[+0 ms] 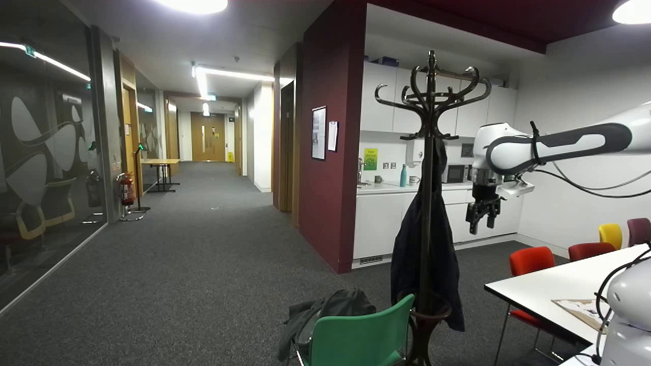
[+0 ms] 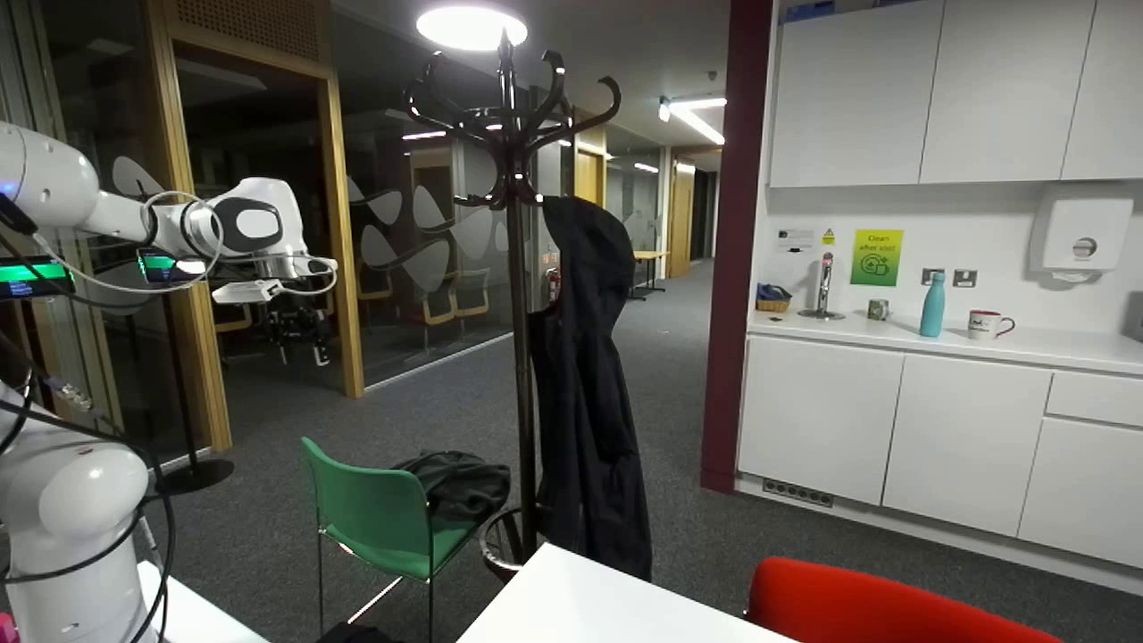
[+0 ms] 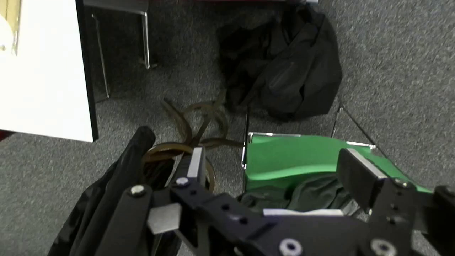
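My gripper [image 1: 482, 226] hangs in the air, fingers down, open and empty; it also shows in an exterior view [image 2: 304, 350] and in the wrist view [image 3: 277, 163]. A dark coat stand [image 1: 431, 114] with curved hooks stands nearby, also seen in an exterior view [image 2: 520, 357]. A black coat [image 2: 585, 384] hangs on it; the coat also shows at lower left in the wrist view [image 3: 89, 209]. Below the gripper is a green chair [image 3: 288, 153] with a dark grey jacket [image 3: 316, 190] on it. A crumpled black cloth [image 3: 284, 67] lies beyond the chair. The gripper touches nothing visible.
A white table [image 1: 544, 279] with a black edge shows in every view. Red chairs [image 1: 531, 260] stand by it. A kitchen counter [image 2: 857, 336] bears a teal bottle [image 2: 932, 305] and a mug [image 2: 985, 325]. A maroon wall [image 1: 328, 203] and a glass wall [image 2: 429, 205] border the corridor.
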You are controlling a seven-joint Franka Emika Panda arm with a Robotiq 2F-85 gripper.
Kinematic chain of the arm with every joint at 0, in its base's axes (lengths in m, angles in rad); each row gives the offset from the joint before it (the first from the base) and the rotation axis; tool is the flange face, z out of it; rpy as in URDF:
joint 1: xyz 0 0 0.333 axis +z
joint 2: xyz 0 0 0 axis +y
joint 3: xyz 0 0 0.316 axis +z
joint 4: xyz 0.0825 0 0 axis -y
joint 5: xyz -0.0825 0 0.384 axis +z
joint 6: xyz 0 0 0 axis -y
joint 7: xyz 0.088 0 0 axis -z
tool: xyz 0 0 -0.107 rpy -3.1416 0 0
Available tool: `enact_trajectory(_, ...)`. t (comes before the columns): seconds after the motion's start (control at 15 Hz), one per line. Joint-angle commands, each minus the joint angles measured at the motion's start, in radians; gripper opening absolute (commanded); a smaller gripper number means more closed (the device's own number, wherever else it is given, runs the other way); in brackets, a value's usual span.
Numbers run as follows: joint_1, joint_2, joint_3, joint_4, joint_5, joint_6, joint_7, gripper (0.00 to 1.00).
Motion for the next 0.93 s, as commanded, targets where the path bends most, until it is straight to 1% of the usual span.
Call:
enact_trajectory(0.0,-0.028,-0.055,0.014,-0.023,-0.052,0.152,0.046,1.0)
enact_trajectory(0.2,-0.056,-0.085,0.015,-0.036,-0.078,0.279,0.087,1.0)
enact_trajectory(0.47,-0.11,-0.138,0.025,-0.036,-0.132,0.406,0.125,1.0)
enact_trajectory(0.6,-0.126,-0.155,0.018,-0.029,-0.14,0.425,0.123,1.0)
enact_trajectory(0.73,-0.124,-0.168,0.005,-0.029,-0.116,0.413,0.114,1.0)
enact_trajectory(0.8,-0.115,-0.138,0.009,-0.009,-0.108,0.386,0.098,1.0)
enact_trajectory(0.87,-0.117,-0.143,0.008,-0.009,-0.108,0.385,0.097,1.0)
